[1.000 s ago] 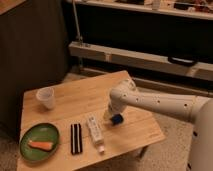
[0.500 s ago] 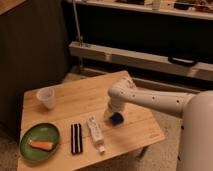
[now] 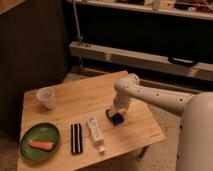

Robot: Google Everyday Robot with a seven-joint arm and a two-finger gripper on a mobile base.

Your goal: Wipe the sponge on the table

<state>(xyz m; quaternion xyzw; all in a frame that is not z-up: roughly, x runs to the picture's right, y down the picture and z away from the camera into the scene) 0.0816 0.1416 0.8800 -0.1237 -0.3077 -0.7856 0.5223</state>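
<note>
Gripper part open at sponge (image 3: pixel 119 119), down on table (image 3: pixel 85 95) ctr-right.

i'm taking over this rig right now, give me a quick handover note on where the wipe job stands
Gripper: low over the right-middle of the low light-wood table, on the small bright-blue sponge; whether it grips it is not visible.
Sponge: down on the wood, close beside the white tube.
Done: sponge reached and on the surface.
Left: the wiping strokes; no wiped area shows.
Mind the tube and the black-and-white striped bar.
</note>
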